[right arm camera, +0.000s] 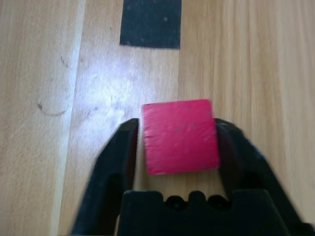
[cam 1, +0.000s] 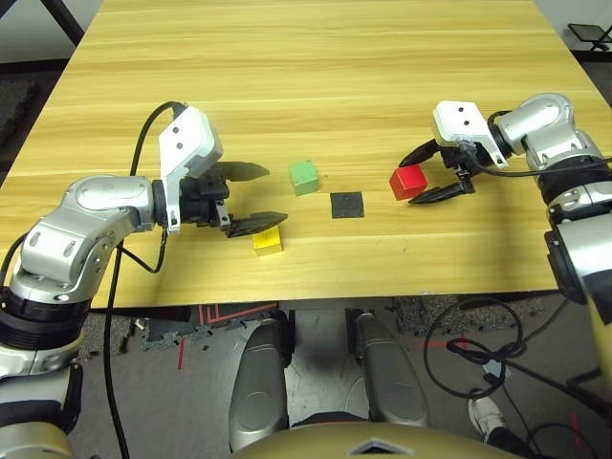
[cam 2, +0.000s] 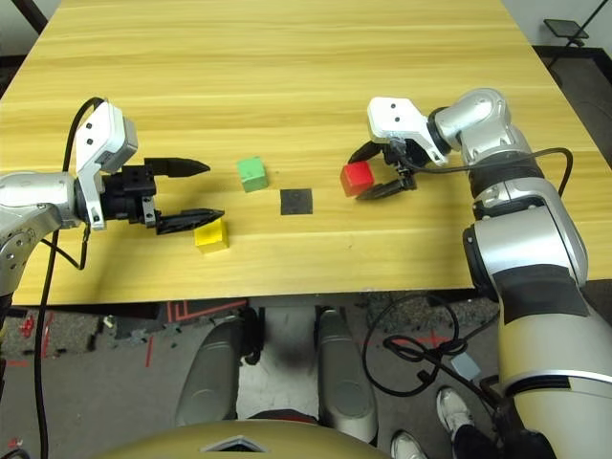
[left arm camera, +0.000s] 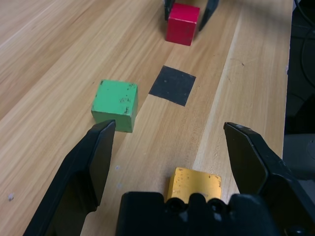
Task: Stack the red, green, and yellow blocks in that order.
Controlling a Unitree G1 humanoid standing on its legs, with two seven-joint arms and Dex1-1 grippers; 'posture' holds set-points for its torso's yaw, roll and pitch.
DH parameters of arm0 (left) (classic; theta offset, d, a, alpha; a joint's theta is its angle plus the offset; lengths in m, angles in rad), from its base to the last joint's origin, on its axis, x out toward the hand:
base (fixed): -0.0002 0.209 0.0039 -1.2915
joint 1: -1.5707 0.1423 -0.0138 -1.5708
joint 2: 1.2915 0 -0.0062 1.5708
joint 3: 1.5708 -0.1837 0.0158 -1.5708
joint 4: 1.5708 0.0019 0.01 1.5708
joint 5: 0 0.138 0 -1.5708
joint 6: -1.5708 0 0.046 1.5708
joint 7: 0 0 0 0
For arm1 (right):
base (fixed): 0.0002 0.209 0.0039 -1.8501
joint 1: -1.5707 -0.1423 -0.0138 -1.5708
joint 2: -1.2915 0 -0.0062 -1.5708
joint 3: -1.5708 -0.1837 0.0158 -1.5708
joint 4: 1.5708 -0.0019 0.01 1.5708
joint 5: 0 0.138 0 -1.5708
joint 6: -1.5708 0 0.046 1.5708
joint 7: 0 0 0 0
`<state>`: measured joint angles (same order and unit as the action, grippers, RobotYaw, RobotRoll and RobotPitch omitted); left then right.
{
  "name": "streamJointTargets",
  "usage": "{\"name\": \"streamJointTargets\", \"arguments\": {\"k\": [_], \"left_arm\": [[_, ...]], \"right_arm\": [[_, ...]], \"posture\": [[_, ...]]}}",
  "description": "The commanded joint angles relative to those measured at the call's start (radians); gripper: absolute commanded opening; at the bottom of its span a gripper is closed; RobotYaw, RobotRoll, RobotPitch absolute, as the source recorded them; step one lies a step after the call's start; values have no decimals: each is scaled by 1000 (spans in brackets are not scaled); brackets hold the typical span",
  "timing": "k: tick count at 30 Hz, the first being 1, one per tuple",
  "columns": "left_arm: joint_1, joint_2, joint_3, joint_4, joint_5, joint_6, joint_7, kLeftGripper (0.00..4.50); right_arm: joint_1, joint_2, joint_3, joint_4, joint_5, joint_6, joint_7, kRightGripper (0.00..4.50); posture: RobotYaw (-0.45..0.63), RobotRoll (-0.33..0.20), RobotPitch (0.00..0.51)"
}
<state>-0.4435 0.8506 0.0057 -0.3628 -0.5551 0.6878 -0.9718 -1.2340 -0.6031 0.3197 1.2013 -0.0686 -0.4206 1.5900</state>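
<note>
Red block (right arm camera: 181,137), matte and square-faced, between right jaws closing on it; left jaws wide, empty.

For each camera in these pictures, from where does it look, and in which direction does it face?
Left and right eye views: on the head, facing forward and down at the table; both forearms show.
Left wrist view: on the left wrist, facing along the open left gripper over the yellow block.
Right wrist view: on the right wrist, facing down along the right gripper to the red block.
Both wrist views share the red block and black patch.
</note>
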Motion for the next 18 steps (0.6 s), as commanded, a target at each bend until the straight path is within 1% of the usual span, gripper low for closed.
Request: {"name": "streamJointTargets", "arguments": {"k": [1,4,6,8,10,13,18], "left_arm": [[24,10,15,-26,-6,13,5,4500],[27,15,16,-24,-4,11,5,4500],[23,14,13,-20,-2,11,5,4500],[14,9,7,-15,1,10,9,4500],[11,1,-2,-10,7,6,12,4500],[21,-12,-9,-11,9,0,20,4500],[30,-33,-14,-15,12,0,38,4500]], "right_arm": [[-15,5,-7,-10,-36,-21,-8,2031],[-27,28,-14,-70,-33,38,-6,2031],[-25,46,-18,-136,-26,113,-6,2031],[-6,60,-17,-228,-34,217,-37,2031],[28,66,-15,-341,-37,319,-64,2031],[88,68,-14,-511,-15,469,-63,2031],[182,67,-5,-742,2,662,-81,2031]], "posture": [[329,-57,242],[326,-61,241],[324,-64,240],[322,-68,240],[322,-71,240],[324,-76,241],[332,-80,244]]}}
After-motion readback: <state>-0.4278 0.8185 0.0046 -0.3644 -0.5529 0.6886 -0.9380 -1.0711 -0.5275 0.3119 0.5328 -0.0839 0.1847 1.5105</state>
